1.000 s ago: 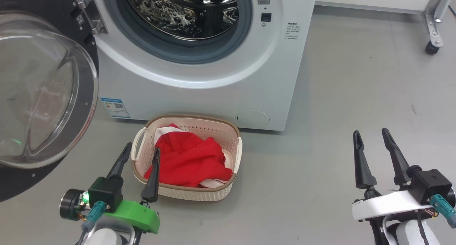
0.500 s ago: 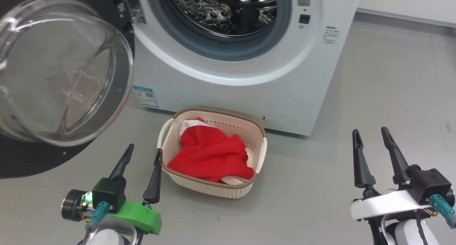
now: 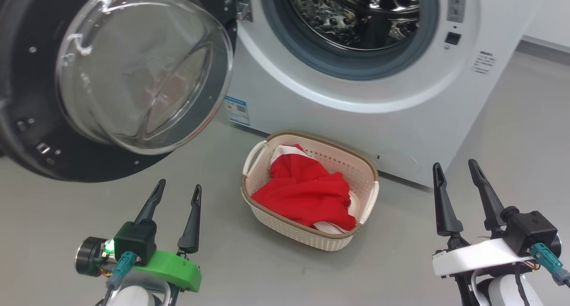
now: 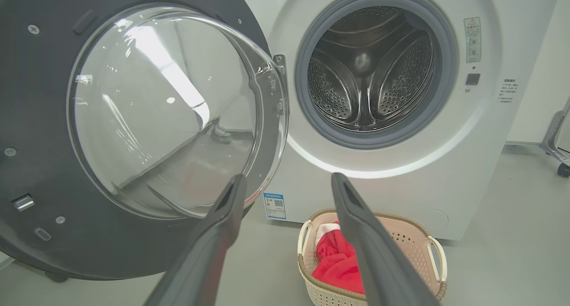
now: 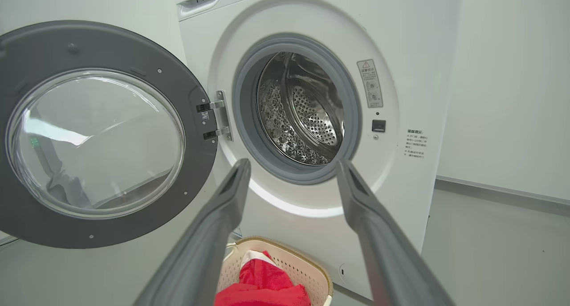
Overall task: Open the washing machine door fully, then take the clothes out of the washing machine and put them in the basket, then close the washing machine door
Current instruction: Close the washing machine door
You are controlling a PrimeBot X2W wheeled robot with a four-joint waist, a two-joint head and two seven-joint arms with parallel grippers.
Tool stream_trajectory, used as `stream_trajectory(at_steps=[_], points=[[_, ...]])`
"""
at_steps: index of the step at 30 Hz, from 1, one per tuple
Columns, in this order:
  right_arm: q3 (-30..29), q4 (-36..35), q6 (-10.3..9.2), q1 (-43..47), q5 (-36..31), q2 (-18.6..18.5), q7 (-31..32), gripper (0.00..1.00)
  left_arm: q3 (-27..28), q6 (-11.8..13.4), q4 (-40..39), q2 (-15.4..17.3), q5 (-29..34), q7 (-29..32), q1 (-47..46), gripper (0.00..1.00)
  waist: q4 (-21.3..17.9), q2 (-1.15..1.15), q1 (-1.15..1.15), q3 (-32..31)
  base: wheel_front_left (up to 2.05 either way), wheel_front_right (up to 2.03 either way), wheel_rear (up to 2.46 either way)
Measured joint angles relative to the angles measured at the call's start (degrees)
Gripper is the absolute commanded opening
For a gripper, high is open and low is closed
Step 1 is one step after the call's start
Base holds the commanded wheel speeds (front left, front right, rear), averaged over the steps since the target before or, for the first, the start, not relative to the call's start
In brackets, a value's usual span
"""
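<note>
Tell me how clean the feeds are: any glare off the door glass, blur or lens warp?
Head view: sharp, evenly lit; faint reflections on the washing machine door, sparkle in the drum. Left wrist view: a bright glare streak crosses the door glass; the left gripper is blurred, near the lens. Right wrist view: milder sheen, right gripper equally soft, basket cut by the bottom edge.
</note>
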Motion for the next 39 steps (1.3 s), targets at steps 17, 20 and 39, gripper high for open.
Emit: stream_trajectory(at_steps=[17,20,39], points=[[3.4,0.5,0.01,-0.4,0.0,0.1,0.0,1.0,2.3,0.6,-2.1,0.0,0.0,0.0,0.1,1.0,8.1,0.0,0.0,0.7,0.0,0.0,0.0],[3.9,0.8,0.01,-0.8,0.0,0.1,0.0,1.0,2.7,0.6,-2.4,0.0,-0.5,0.0,0.3,1.0,8.3,0.0,0.0,0.9,0.0,0.0,0.0],[4.8,2.0,0.02,-2.5,0.1,-0.4,0.0,1.0,3.1,1.0,-4.0,0.0,-0.4,0.0,1.5,1.0,8.4,0.0,0.0,1.2,0.0,0.0,0.0]])
